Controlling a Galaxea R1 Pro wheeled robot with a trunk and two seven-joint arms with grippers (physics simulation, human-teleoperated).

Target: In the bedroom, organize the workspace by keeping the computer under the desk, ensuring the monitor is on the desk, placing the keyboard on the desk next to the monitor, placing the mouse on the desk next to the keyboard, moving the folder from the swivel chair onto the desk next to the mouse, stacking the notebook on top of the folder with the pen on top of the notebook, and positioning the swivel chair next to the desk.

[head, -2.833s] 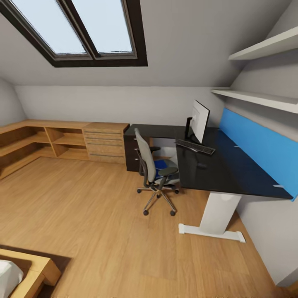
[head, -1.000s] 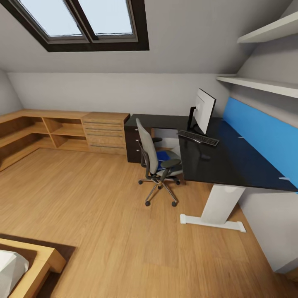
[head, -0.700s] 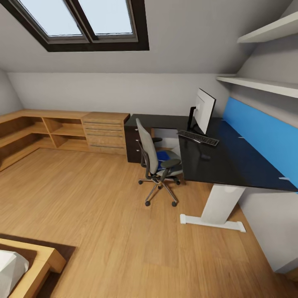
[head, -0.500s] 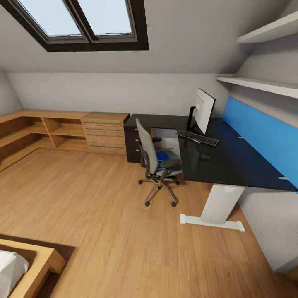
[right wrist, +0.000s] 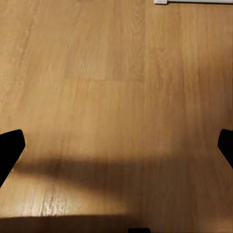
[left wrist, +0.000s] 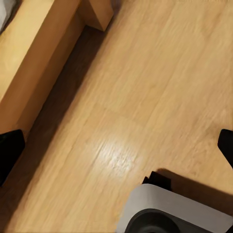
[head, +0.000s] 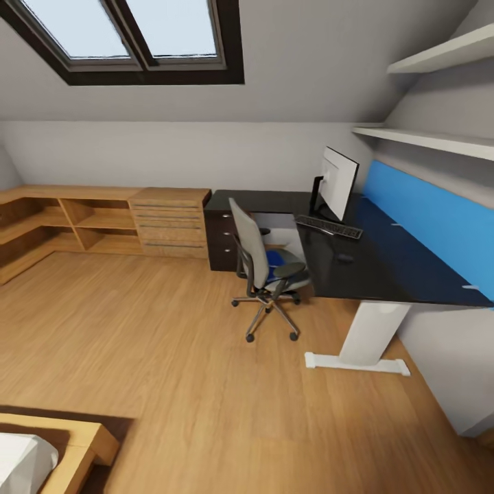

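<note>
A skylight [head: 137, 38] with a dark frame sat in the grey-white sloped ceiling at eleven o'clock, and daylight fell on the light wood floor [head: 178, 357]. Low light-wood shelving [head: 82, 219] with a drawer block ran along the back wall from nine towards twelve o'clock, while two white wall shelves [head: 432, 103] hung above a bright-blue wall panel [head: 432, 226] at two to three o'clock. A wooden bed frame [head: 75, 446] with a white mattress [head: 24, 463] lay at seven o'clock

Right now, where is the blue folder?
In the head view the folder lies on the seat of the swivel chair, right of centre, beside the desk and not yet on it.
</note>
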